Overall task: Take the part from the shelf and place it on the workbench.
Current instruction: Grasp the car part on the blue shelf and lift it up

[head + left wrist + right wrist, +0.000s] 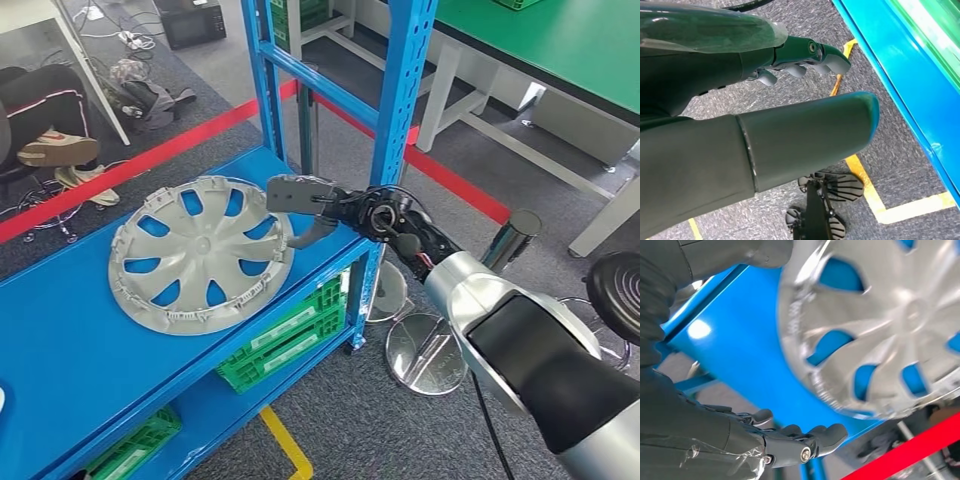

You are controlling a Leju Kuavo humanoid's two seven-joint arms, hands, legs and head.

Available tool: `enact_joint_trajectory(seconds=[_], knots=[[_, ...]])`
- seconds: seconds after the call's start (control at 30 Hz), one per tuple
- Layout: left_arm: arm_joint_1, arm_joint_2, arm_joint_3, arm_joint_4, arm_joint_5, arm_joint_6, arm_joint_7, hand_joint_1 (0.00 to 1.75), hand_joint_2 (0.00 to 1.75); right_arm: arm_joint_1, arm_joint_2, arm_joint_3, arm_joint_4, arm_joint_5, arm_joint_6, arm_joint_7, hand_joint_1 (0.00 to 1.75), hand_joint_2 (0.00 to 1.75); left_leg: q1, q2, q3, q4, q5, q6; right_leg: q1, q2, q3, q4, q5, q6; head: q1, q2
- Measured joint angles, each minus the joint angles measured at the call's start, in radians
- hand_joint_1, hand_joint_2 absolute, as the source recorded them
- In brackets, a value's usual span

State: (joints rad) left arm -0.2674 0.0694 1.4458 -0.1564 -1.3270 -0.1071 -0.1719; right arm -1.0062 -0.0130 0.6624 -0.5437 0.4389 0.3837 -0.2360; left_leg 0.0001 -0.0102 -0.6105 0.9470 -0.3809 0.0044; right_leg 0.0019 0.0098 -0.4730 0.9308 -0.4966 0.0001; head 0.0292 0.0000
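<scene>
On blue shelf (60, 340), silver hubcap (200, 250) — right hand (302, 205) just beside rim, fingers apart, empty.

In the right wrist view the hubcap (881, 325) is blurred and cut off by the picture's edges, so its rim detail cannot be read. The right hand (302, 200) hides a little of the hubcap's edge in the head view, where touch cannot be told.
</scene>
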Motion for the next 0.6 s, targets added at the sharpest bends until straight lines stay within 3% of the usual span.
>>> enact_joint_trajectory(seconds=[0.6], knots=[[0.012,0.006,0.0,0.0,0.007,0.01,-0.01,0.0,0.0,-0.007,0.087,0.004,0.075,-0.028,0.045,-0.028,0.0,1.75,0.0,0.0,0.0,0.0,0.0,0.0,0.0,0.0,0.0,0.0,0.0,0.0,0.0,0.0]])
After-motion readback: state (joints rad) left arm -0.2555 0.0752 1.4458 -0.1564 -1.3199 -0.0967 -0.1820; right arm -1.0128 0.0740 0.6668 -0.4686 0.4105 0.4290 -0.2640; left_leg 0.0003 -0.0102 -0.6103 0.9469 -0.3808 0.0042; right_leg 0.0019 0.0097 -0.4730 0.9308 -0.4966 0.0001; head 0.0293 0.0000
